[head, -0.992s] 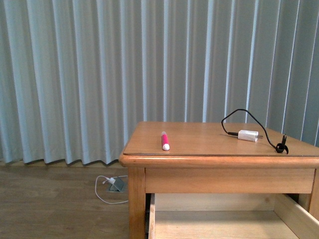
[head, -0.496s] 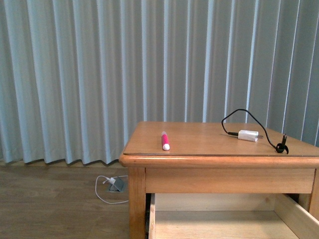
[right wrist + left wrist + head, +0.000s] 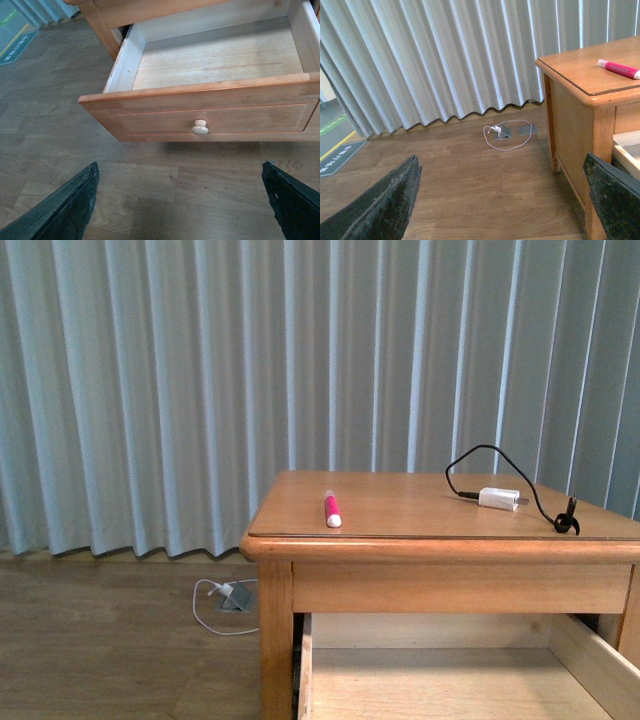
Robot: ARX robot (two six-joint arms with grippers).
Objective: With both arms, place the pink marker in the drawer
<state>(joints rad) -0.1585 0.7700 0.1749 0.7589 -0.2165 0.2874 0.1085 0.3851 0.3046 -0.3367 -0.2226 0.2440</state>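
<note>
The stubby pink marker [image 3: 331, 510] lies flat on the smooth wooden tabletop [image 3: 420, 502]; the light-wood drawer [image 3: 210, 117], round-knobbed, stands pulled open; left end effector [image 3: 500, 200] and right end effector [image 3: 180, 202] spread wide, rough black fingers.

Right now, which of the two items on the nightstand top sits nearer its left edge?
The pink marker, bright magenta with a white end. The other, a white charger block with a black cable, sits toward the right.
</note>
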